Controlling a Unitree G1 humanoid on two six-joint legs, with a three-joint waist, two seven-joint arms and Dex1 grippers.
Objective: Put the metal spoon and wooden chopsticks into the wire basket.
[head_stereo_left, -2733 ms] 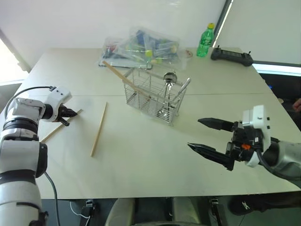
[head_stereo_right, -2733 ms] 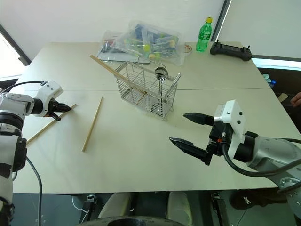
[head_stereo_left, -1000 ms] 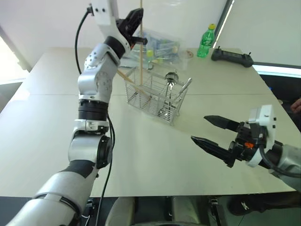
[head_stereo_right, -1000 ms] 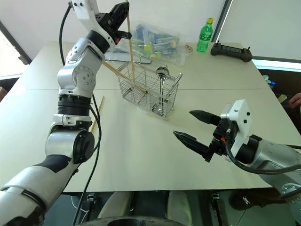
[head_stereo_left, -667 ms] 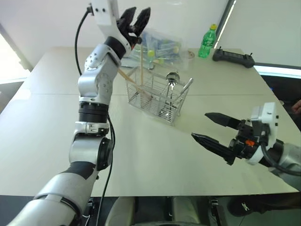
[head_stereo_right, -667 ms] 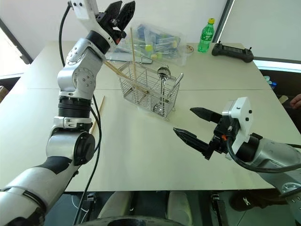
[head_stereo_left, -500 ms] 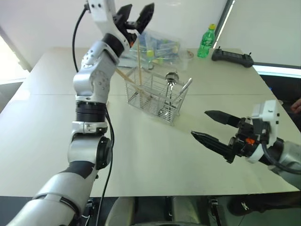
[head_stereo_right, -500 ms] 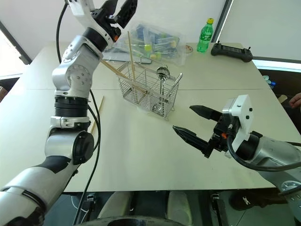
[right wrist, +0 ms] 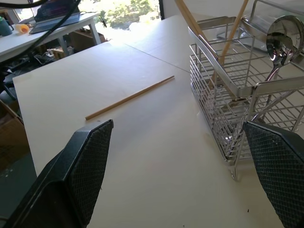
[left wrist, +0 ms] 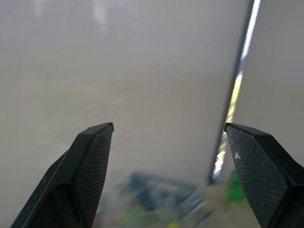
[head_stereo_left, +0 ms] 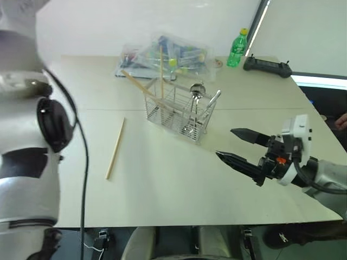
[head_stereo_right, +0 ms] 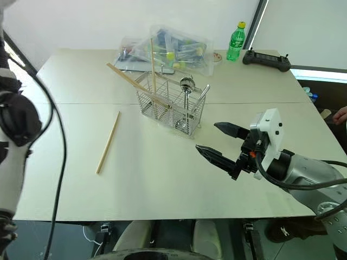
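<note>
The wire basket stands mid-table. Inside it the metal spoon stands bowl up. Two wooden chopsticks are in the basket: one leans out toward the far left, the other stands nearly upright. A third chopstick lies flat on the table left of the basket. My right gripper hovers open and empty near the table's right front, pointing at the basket. In the left wrist view my left gripper is open with nothing between its fingers, raised high and facing the wall.
A clear plastic bag of colourful items lies behind the basket. A green bottle and a black controller sit at the far right. A person's hand shows at the right edge.
My left gripper opened and dropped its chopstick upright into the basket, then swung up and left away from it. The right gripper stayed put.
</note>
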